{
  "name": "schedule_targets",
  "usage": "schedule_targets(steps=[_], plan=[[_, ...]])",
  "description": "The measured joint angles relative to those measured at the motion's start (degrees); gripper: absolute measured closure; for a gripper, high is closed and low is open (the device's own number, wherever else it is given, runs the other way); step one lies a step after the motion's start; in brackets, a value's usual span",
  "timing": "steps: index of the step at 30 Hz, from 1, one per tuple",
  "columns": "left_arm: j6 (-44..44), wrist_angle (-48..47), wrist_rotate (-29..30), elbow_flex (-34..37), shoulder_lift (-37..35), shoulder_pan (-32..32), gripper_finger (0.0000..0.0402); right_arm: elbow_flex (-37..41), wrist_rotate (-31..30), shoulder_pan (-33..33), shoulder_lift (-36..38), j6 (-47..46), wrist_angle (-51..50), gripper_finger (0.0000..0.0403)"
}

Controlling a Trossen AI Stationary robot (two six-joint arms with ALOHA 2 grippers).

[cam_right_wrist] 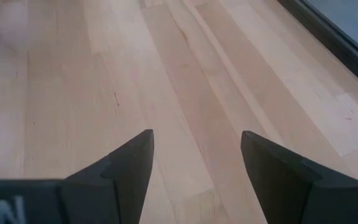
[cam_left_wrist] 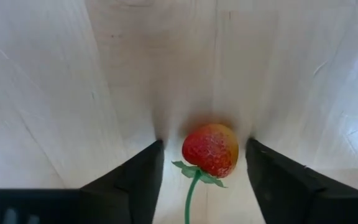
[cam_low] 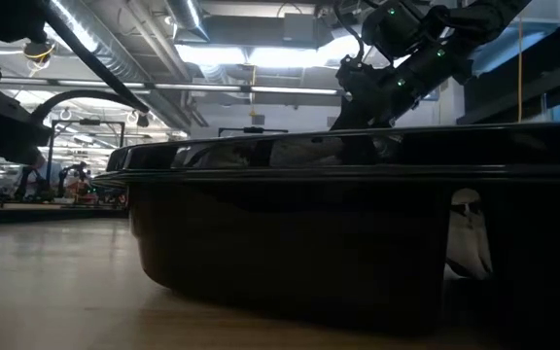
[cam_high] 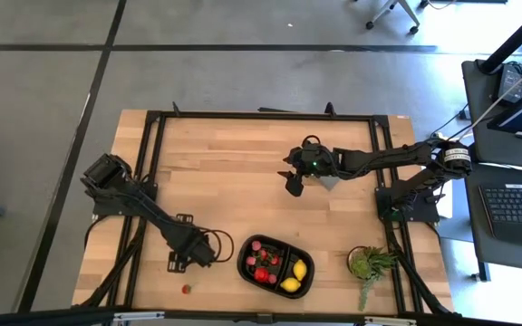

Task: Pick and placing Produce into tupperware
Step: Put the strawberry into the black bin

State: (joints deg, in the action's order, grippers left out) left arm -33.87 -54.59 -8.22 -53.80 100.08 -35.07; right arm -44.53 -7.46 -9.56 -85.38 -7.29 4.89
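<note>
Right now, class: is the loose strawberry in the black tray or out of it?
Out: the strawberry lies on the wooden table, beside the tray.

Tupperware [cam_high: 303, 284] — black shallow tray, near table's front edge, holding a yellow lemon [cam_high: 299, 270], another lemon [cam_high: 290, 284], red strawberry pieces [cam_high: 262, 274]. Loose strawberry [cam_left_wrist: 211, 149] — green-stemmed, on wood, left of tray.

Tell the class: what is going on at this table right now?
A two-armed robot is packing produce into a black tray. The left pincer is down at the wooden table, its fingers on either side of a loose strawberry with gaps showing. The tray already holds a lemon and red pieces. The right pincer hangs open, empty, over mid-table.
</note>
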Motion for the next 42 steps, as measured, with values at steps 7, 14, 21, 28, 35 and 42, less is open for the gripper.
schedule_targets(steps=[7,14,21,28,35,42], plan=[[0.1,0.4,0.8,0.0,0.0,0.1,0.0246,0.0,0.0,0.0,0.0,0.0,0.0,0.016],[0.0,0.7,0.3,0.0,0.0,0.5,0.0297,0.0,0.0,0.0,0.0,0.0,0.0,0.016],[3.8,2.4,-1.4,-3.0,0.4,4.0,0.0296,0.0,0.0,0.0,0.0,0.1,0.0,0.016],[14.9,5.0,-2.2,-10.7,0.3,9.5,0.0295,0.0,0.0,0.0,0.0,0.6,0.0,0.016],[26.8,15.8,-1.2,-16.7,0.2,13.7,0.0297,0.0,0.0,0.0,0.0,1.6,0.0,0.016],[35.7,29.7,1.9,-16.8,1.8,15.5,0.0283,0.0,0.0,0.0,0.0,1.7,0.0,0.016]])
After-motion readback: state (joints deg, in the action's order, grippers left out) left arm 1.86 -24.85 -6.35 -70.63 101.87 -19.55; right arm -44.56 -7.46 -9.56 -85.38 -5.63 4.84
